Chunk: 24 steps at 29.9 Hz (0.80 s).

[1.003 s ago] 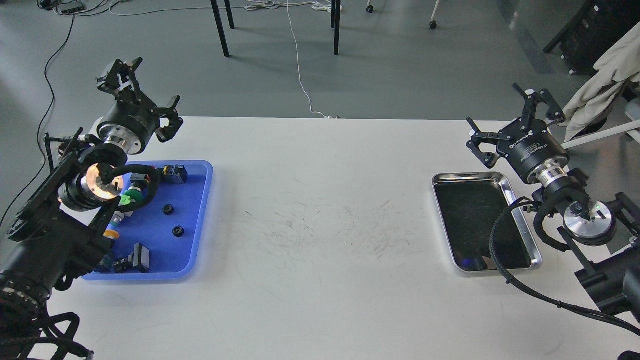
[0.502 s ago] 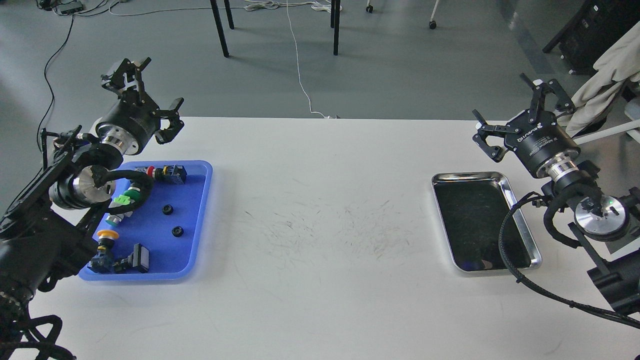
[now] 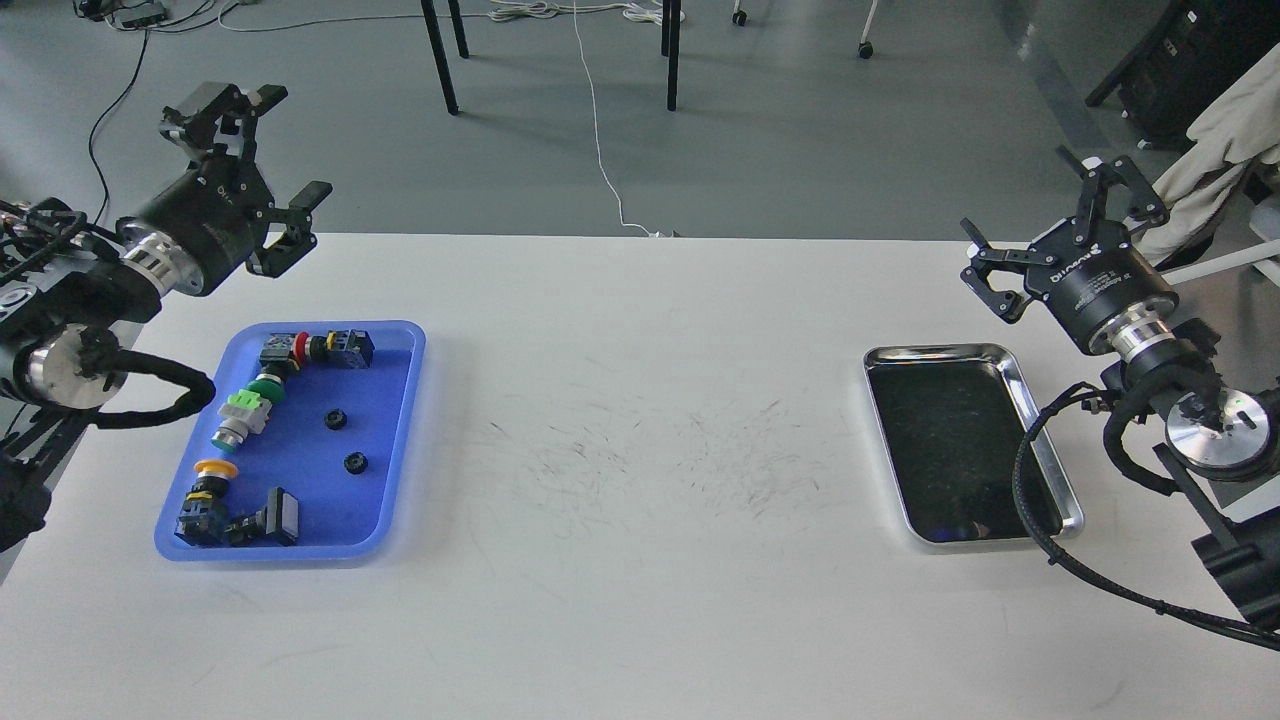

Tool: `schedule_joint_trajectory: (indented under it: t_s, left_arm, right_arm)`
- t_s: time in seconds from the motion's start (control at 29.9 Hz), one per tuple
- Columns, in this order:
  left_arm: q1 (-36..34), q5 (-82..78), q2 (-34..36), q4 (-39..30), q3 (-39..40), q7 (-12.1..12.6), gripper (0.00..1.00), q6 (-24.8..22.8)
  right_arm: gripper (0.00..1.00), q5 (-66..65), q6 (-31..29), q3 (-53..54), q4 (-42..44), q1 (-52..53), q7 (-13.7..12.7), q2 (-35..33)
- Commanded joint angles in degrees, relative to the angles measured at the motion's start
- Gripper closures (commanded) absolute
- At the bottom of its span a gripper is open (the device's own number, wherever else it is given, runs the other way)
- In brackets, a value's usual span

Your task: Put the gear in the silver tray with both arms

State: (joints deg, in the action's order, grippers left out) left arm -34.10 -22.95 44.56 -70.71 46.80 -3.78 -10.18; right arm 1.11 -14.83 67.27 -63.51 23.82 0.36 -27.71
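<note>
Left claw [image 3: 262,160] agape above blue tray [image 3: 400,440]

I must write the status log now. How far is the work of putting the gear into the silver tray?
Nothing looks done: the silver tray is empty. Both small black gears lie in the blue tray. The left gripper and right gripper are open and hold nothing. Picking, handing over and placing remain.

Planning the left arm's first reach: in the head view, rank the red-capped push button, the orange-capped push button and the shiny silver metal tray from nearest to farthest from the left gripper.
1. Red-capped push button, blue plastic tray's far end, below the left gripper.
2. Orange-capped push button, that tray's near end.
3. Shiny silver metal tray, far right.
</note>
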Motion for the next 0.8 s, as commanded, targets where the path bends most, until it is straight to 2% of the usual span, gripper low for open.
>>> schedule_joint_trajectory:
  t_s: [0.0, 0.17, 0.3, 0.43, 0.54, 0.77]
  left_arm:
    - [0.09, -4.47, 5.43, -6.96, -1.27, 0.87, 0.02, -0.28]
    - [0.09, -13.58, 12.38, -16.73, -5.04, 4.74, 0.02, -4.49]
    - [0.09, -31.94, 14.67, -19.73, -5.49, 5.27, 0.02, -8.70]
    - [0.18, -49.96, 14.85, -22.37, -5.40, 5.36, 0.02, -17.40]
    - [0.61, -59.38, 14.15, -22.37, -5.75, 5.45, 0.02, -17.82]
    - [1.14, -79.25, 12.05, -20.71, -14.18, 5.98, 0.02, -17.07]
  right_arm:
    - [0.01, 0.03, 0.33, 0.58, -1.44, 0.00, 0.00, -2.17]
    - [0.01, 0.03, 0.33, 0.49, -1.71, -0.70, 0.00, -4.28]
    - [0.01, 0.03, 0.24, 0.58, -1.62, -1.23, 0.00, -4.63]
    - [0.01, 0.03, 0.24, 0.58, -1.62, -1.41, 0.08, -4.63]
    - [0.01, 0.03, -0.02, 0.49, -1.45, -1.50, 0.08, -4.55]
    - [0.01, 0.03, 0.06, 0.58, -1.36, -1.94, 0.35, -4.28]
